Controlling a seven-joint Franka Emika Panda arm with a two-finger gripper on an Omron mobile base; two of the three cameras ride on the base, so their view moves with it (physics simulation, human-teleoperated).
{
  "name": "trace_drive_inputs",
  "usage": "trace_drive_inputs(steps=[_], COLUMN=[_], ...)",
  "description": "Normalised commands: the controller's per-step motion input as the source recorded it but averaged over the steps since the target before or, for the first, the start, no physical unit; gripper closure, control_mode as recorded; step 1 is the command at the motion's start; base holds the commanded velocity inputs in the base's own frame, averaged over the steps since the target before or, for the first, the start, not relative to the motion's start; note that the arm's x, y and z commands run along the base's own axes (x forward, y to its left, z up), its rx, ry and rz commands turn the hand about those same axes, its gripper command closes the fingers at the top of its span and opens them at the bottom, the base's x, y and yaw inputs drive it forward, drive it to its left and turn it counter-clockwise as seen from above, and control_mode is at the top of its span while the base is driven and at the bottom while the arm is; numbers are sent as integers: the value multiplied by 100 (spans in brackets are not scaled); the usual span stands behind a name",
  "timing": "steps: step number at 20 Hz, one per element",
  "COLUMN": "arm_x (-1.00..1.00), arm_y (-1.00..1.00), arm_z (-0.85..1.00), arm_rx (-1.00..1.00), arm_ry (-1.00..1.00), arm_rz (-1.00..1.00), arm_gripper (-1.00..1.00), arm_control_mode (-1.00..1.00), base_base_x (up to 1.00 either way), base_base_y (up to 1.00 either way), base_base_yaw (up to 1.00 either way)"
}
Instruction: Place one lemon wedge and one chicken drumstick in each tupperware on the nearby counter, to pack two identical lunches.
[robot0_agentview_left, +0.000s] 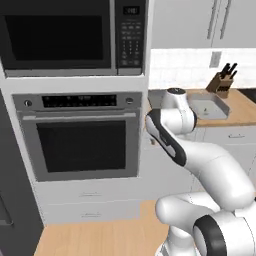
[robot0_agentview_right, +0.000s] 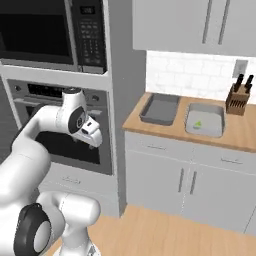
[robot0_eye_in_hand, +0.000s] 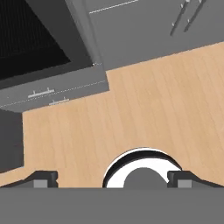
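Two-finger gripper is seen spread wide, nothing held, aimed at pale wood floor. Light tan wooden counter at 2 o'clock carries clear lidless tupperware holding tiny yellow-green lemon wedge; a grey tray sits just beside it.

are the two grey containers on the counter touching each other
Apart. The right base view shows a strip of bare tan counter between the darker grey container and the lighter one, which holds a small green wedge.

Wall oven, microwave (above), knife block.
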Motion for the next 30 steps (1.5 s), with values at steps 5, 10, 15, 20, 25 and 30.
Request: trace_drive_inputs(steps=[5,10,15,20,25,30], arm_x=[0,0,0,0,0,0], arm_y=[0,0,0,0,0,0], arm_z=[0,0,0,0,0,0], arm_rx=[0,0,0,0,0,0], arm_ry=[0,0,0,0,0,0], arm_rz=[0,0,0,0,0,0], arm_gripper=[-100,-100,-100,-100,-100,-100], arm_control_mode=[100,100,100,100,100,100], base_base_x=[-55,-48,-36,-18,73,100], base_base_y=[65,91,100,100,100,65], base_base_yaw=[75,72,67,57,16,-8])
